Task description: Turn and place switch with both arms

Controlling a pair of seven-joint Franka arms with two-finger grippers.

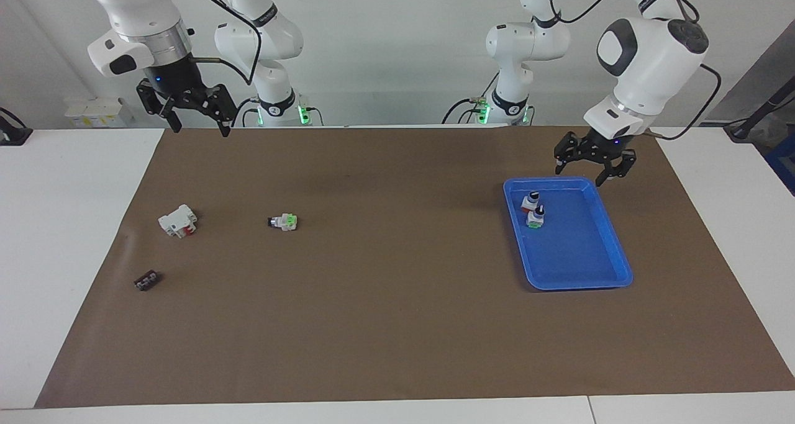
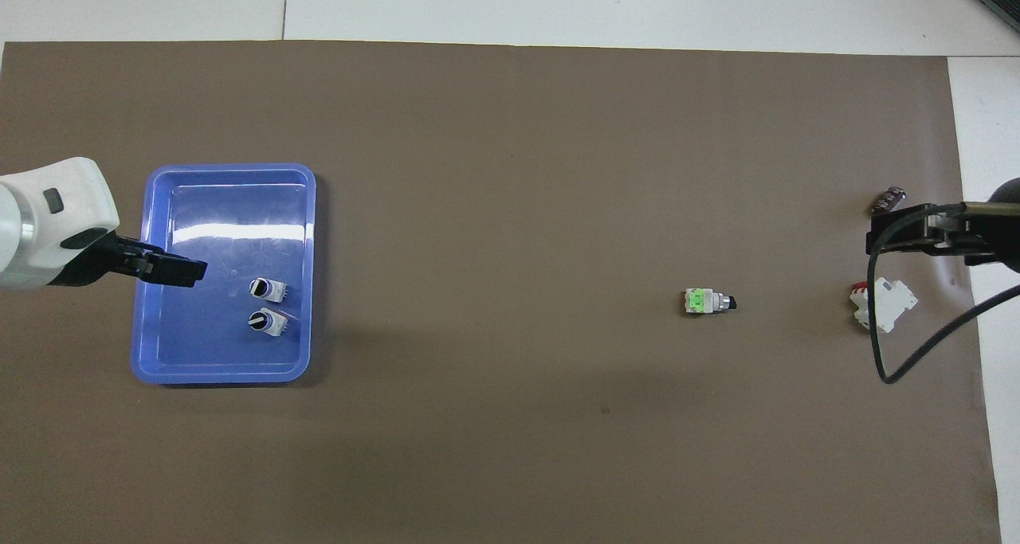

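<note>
My left gripper (image 1: 590, 168) hangs wide and empty over the tray's (image 1: 612, 250) twelve-o'clock rim; I should lift straight, leaving the switch (image 1: 530, 200) standing.

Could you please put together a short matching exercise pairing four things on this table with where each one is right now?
Things:
1. Small white selector switch with red end
2. Small white switch with green part
3. Left gripper
4. Right gripper

Places:
A. Lying on the brown mat near the middle of the table
B. Raised, open, over the blue plastic tray's edge nearest the robots
C. Standing in the blue plastic tray
D. Raised, open, at the right arm's end of the table

Pairs: 1-C, 2-A, 3-B, 4-D
</note>
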